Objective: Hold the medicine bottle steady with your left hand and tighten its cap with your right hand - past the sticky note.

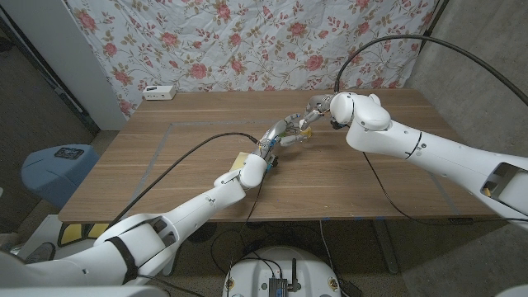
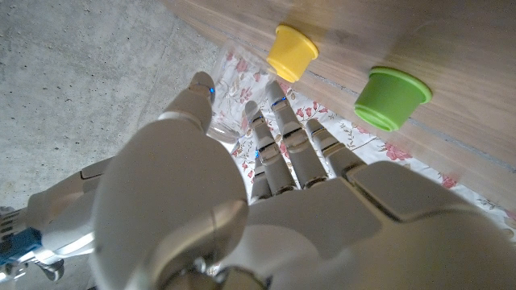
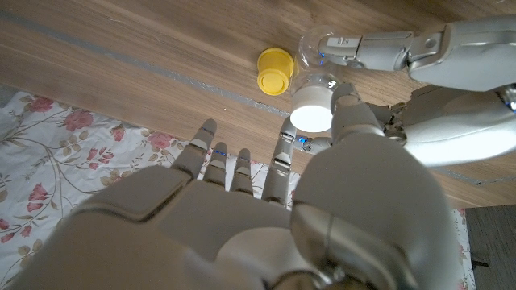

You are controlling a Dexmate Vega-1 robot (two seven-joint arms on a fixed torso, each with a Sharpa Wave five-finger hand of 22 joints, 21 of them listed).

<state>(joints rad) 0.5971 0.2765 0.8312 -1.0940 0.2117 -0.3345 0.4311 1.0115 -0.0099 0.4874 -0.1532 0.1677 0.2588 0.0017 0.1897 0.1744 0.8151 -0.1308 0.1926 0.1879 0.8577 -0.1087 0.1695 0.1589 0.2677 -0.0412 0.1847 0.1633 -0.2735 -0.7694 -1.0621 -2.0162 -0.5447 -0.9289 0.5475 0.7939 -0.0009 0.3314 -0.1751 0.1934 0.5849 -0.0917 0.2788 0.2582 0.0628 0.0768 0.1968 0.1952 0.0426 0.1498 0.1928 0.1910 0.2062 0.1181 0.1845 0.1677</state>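
Right wrist view: my left robot hand [image 3: 451, 48] grasps the medicine bottle [image 3: 316, 76]; my right robot hand [image 3: 242, 217] hovers released beside its cap [image 3: 313, 109]; tightening remains.

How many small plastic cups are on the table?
2: a yellow cup and a green cup, apart on the table beyond the left robot hand. Others may be hidden.

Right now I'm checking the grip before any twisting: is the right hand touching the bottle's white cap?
Not touching. The right wrist view shows the right hand open beside the white cap while the left hand holds the bottle.
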